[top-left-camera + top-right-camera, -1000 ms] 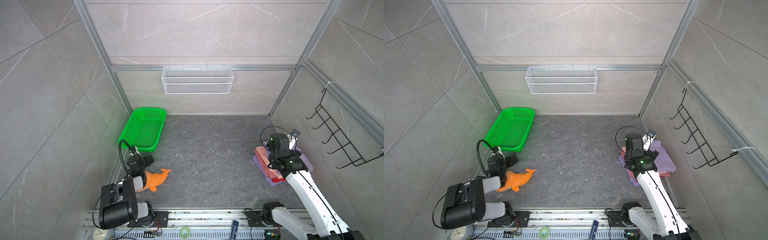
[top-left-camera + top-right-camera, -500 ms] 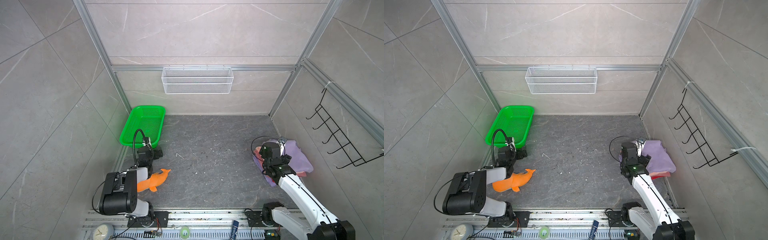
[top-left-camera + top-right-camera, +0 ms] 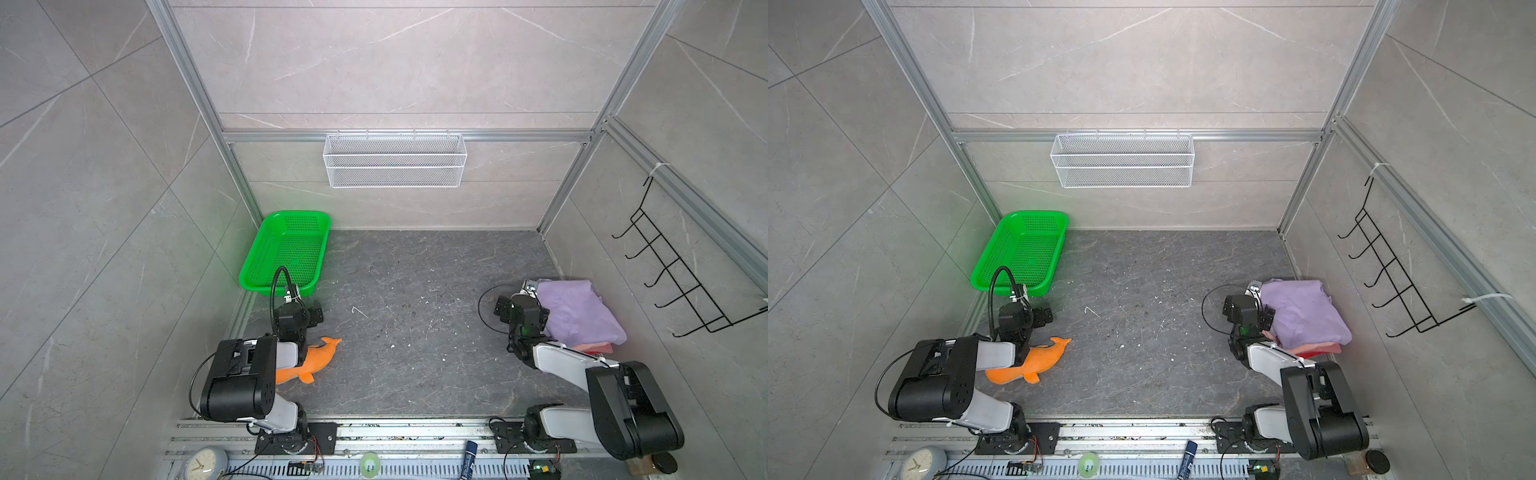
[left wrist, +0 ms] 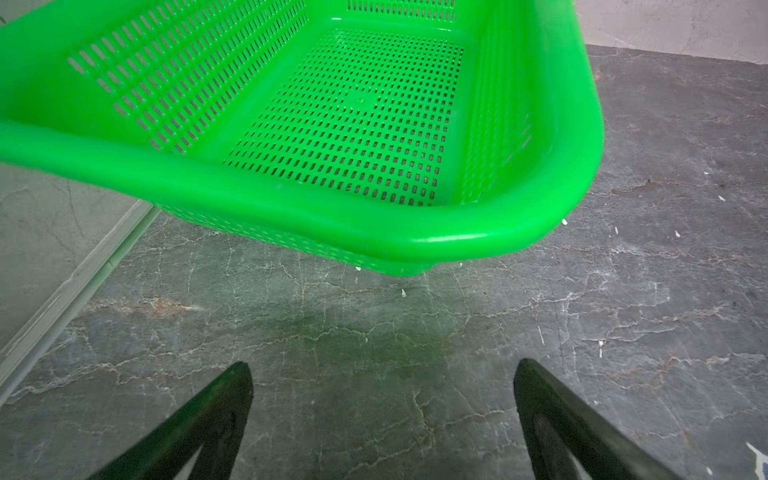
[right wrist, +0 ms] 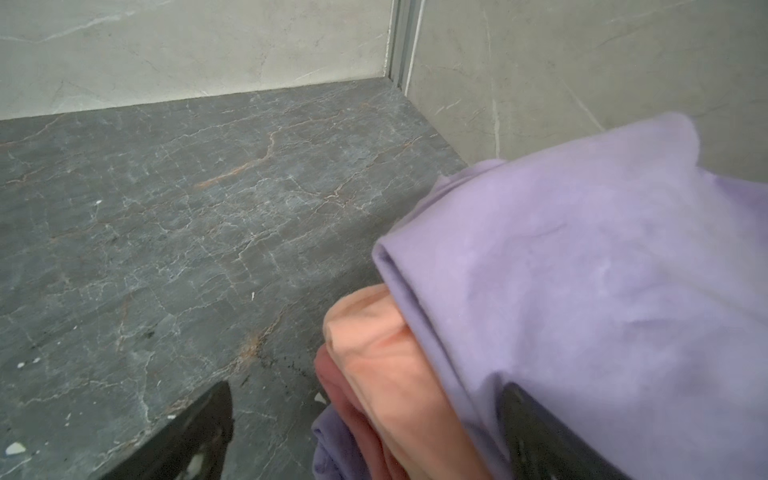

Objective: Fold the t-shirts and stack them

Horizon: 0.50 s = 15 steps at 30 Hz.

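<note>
Bare green basket (image 3: 286,217), t-shirts (image 3: 577,311) well apart

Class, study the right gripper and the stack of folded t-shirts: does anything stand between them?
Nothing visible does. The open right gripper is right at the edge of the stack of t-shirts.

Large grey stone-look tiles cover the walls (image 3: 395,62), framed by aluminium posts (image 3: 198,95). The counter (image 3: 415,282) is dark and veined (with small pale specks). A white wire basket (image 3: 395,166) hangs on the back wall, a black hook rack (image 3: 681,266) on a side wall.
</note>
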### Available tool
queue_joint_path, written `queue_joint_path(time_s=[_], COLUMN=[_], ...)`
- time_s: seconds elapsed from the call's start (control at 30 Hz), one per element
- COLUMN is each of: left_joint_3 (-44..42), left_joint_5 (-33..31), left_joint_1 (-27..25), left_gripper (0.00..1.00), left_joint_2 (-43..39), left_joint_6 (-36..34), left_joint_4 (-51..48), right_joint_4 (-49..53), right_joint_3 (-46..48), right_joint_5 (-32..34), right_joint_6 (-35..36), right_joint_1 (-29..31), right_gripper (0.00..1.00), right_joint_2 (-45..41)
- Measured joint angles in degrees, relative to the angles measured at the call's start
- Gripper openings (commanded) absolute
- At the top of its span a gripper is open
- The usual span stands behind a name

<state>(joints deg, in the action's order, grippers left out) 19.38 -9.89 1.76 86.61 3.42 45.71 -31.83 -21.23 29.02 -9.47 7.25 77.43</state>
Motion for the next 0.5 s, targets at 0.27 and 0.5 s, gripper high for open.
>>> queue_joint_path(time_s=[0.27,0.5], left_joint_3=[0.0,0.0], left_joint_5=[-0.35,-0.42], left_joint_1=[0.0,0.0], left_gripper=[1.0,1.0], left_joint_2=[0.0,0.0], left_joint_6=[0.0,0.0], left_joint_4=[0.26,0.52], right_joint_4=[-7.41,-15.17], right_joint_3=[-1.44,0.24], right_joint_5=[-6.99,-12.79], right_joint_6=[3.87,6.27], right_joint_1=[0.02,0.02], right_gripper=[1.0,1.0], right_joint_2=[5.97,9.01])
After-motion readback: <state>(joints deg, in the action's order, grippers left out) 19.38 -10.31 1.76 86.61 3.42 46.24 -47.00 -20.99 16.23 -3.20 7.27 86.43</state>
